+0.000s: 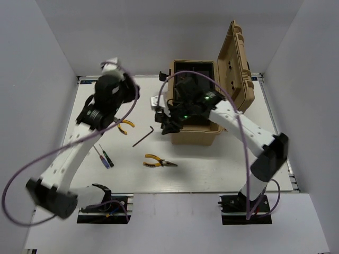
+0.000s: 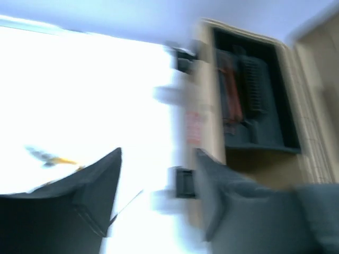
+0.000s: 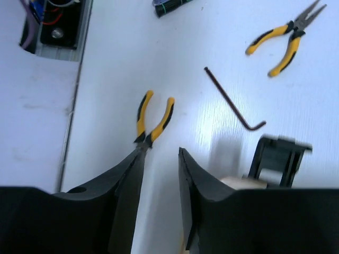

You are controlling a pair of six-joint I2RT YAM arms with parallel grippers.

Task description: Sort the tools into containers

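Note:
The tan toolbox (image 1: 193,135) stands open at mid-table, lid (image 1: 238,63) up and black inner tray (image 2: 254,95) showing. On the table lie two yellow-handled pliers (image 1: 125,126) (image 1: 159,163), a dark hex key (image 1: 143,136) and two small screwdrivers (image 1: 105,156). My right gripper (image 1: 163,119) hovers at the box's front-left corner, open and empty (image 3: 159,159), above one pliers (image 3: 153,119), with the hex key (image 3: 233,100) and the other pliers (image 3: 286,39) beyond. My left gripper (image 1: 126,89) is raised left of the box, open and empty (image 2: 159,159); its view is motion-blurred.
White walls close in the table on the left, back and right. A black latch (image 3: 278,159) sticks out of the toolbox's left side beside my right fingers. The arm bases (image 1: 103,206) (image 1: 246,203) sit at the near edge. Purple cables loop off both arms.

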